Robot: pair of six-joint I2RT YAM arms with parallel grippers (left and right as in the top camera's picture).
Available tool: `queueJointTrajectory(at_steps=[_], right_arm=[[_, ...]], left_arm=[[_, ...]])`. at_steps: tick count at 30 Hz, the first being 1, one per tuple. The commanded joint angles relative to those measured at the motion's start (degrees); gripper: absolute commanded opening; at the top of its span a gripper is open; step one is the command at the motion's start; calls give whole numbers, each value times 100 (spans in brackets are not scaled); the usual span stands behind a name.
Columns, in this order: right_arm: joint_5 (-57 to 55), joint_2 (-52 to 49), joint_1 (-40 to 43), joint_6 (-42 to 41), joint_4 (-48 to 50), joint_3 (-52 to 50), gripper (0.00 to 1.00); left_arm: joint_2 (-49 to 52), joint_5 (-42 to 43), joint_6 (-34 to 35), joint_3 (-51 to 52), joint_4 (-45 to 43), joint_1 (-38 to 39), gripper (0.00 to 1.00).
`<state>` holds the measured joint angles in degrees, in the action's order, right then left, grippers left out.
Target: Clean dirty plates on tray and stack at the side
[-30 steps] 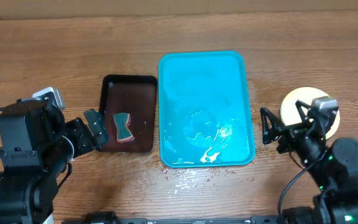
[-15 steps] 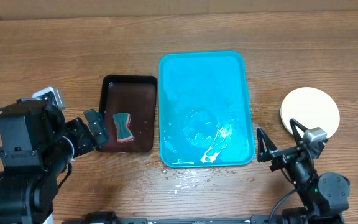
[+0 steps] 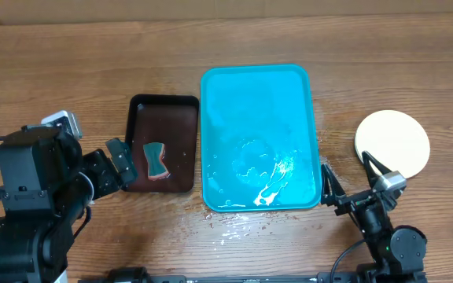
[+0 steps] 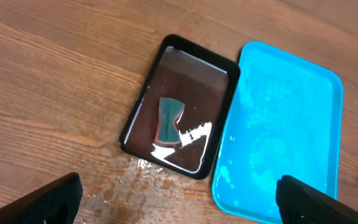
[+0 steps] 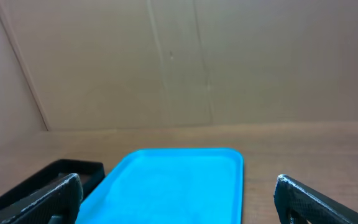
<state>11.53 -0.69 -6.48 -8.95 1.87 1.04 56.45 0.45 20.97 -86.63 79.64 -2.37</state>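
Note:
The turquoise tray lies at the middle of the table with no plates in it, only water streaks near its front. It also shows in the left wrist view and the right wrist view. A cream round plate stack sits on the table right of the tray; I cannot tell how many plates it holds. My left gripper is open and empty beside the dark tray's left edge, also seen in the left wrist view. My right gripper is open and empty at the tray's front right corner, also seen in the right wrist view.
A small dark brown-black tray lies left of the turquoise tray, wet inside, with a teal and red sponge in it. Water is spilled on the wood in front of both trays. A cardboard wall stands behind the table.
My right arm has drawn back from over the plate stack toward the front edge, uncovering the stack. My left arm, the sponge and the trays have not moved.

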Motion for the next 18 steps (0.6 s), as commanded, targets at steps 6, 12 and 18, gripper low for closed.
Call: queueJointTrajectory(at_steps=[6,12,18], right_arm=[[-101,57,-39,4,-120,-61,100],[-103,46,-37,4,-555,-57,100],[-103,44,-37,4,-557,-57,100]], left_arm=[[-223,-1440,-540,592,-1655,-26,100],[-1460,-1506,-643,2385,-3421,-28,100],[-2769,-1609,-643,4041,-4520,-28,100]])
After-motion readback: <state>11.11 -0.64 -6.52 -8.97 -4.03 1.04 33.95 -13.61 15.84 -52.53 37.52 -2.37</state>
